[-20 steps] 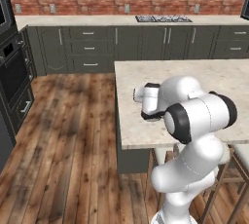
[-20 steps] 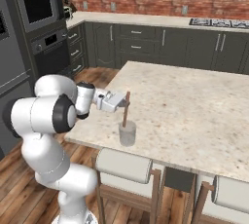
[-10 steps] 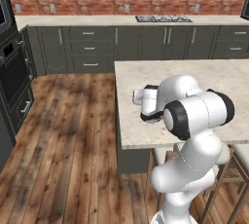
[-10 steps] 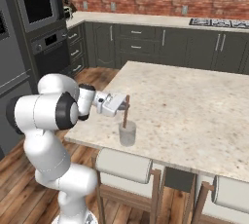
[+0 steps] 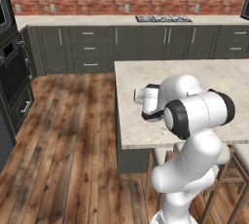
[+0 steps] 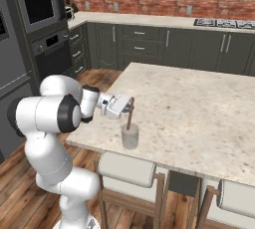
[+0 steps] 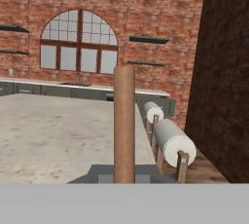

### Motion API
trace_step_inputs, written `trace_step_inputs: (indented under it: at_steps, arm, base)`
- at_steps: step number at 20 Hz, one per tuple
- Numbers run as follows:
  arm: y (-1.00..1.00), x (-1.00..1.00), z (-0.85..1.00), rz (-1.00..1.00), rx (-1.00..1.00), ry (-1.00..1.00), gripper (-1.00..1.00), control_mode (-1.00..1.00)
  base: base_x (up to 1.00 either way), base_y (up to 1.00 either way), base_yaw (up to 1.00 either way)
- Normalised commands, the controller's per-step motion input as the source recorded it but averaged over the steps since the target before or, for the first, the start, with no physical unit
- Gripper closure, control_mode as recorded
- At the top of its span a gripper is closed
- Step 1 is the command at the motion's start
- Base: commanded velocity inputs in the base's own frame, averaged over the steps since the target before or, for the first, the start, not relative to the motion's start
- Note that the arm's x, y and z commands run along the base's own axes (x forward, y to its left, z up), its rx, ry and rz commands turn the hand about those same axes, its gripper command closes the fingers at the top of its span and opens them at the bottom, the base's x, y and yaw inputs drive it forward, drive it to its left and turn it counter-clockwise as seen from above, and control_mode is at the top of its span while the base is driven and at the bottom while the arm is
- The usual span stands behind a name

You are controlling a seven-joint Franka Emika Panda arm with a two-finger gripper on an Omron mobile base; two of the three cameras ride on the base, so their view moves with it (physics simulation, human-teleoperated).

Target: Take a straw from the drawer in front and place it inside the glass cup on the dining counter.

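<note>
cup point(image 6: 130, 136): clear glass
counter point(image 6: 199, 108): speckled matt stone
straw point(image 6: 129, 115): matt tan
floor point(image 5: 63, 135): matt wood

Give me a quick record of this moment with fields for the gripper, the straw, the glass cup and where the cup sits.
gripper: shut on the straw, held level over the counter's near edge
straw: near upright, lower end inside the glass cup
glass cup: upright, below the gripper
dining counter: cup stands near its front edge, above a stool
</note>
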Motion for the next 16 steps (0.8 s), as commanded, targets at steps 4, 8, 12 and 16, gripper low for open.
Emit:
trace_step_inputs:
  at_steps: [4,8,12,16]
  arm:
    - [-0.06,0.00,-0.27,0.00,0.00,0.00,1.00,-1.00]
    - [0.00,0.00,-0.32,0.00,0.00,-0.01,1.00,-1.00]
    - [0.00,0.00,-0.30,0.00,0.00,-0.03,1.00,-1.00]
    - [0.00,0.01,-0.29,0.00,0.00,-0.06,1.00,-1.00]
  base:
    - [0.00,0.00,0.00]
    - [0.00,0.00,0.00]
    - [0.00,0.00,0.00]
    - [0.00,0.00,0.00]
